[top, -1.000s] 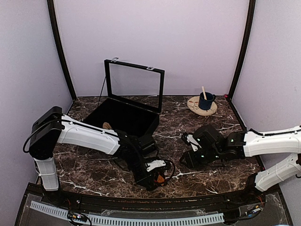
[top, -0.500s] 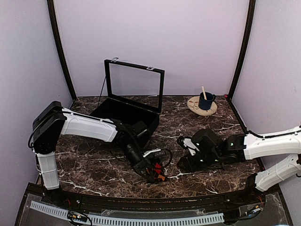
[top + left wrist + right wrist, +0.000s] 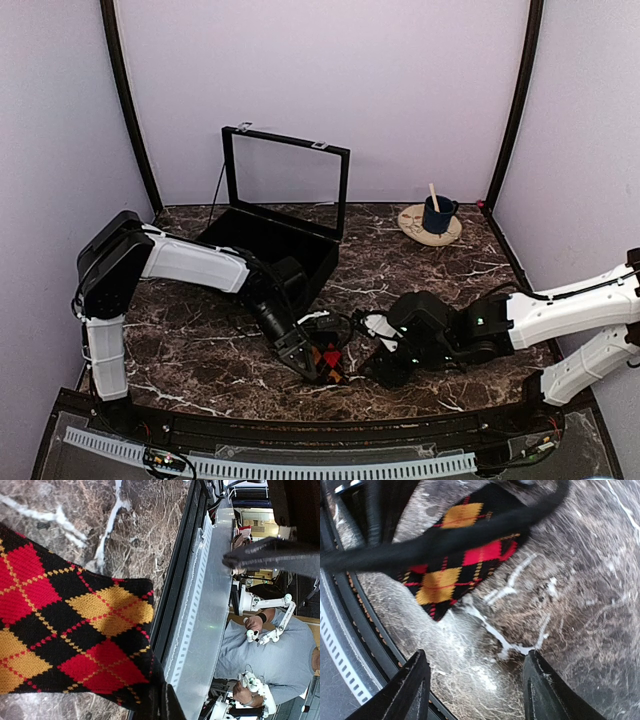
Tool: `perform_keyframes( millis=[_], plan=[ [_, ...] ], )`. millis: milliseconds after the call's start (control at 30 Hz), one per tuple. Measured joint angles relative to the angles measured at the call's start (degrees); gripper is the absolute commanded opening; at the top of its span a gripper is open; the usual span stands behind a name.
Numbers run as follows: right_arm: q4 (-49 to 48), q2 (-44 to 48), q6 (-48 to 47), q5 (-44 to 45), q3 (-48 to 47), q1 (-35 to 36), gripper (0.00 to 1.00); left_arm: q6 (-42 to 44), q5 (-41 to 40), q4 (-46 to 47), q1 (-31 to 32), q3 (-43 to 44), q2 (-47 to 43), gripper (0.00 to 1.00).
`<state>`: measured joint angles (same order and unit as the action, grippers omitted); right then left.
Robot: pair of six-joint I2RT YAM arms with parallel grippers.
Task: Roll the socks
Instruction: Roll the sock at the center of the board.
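Black-red-orange argyle fabric socks (image 3: 328, 357) at six o'clock on dark marble table (image 3: 200, 352), tight between left jaws; right jaws apart.

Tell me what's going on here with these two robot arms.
The left fingers are shut on an edge of the socks, black argyle fabric at the near edge of the marble table. The right fingers stand open close beside it, holding nothing. No roll shows yet.
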<state>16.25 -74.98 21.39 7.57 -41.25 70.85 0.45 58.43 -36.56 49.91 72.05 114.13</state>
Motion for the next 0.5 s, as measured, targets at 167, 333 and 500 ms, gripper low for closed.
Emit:
perform_keyframes(
  millis=[167, 333, 500],
  plan=[
    [-1.2, -1.4, -2.8, -0.1, -1.1, 1.0, 0.62, 1.7, 1.2, -2.0, -1.4, 1.0, 1.7, 0.0],
    [-2.3, -4.9, -5.9, -0.4, -3.2, 1.6, 0.64, 2.8, 1.9, -3.6, -2.3, 1.4, 3.5, 0.0],
    [-3.8, -8.9, -8.9, -1.1, -5.2, 1.9, 0.65, 3.4, 2.4, -4.3, -3.3, 2.1, 4.0, 0.0]
  ],
)
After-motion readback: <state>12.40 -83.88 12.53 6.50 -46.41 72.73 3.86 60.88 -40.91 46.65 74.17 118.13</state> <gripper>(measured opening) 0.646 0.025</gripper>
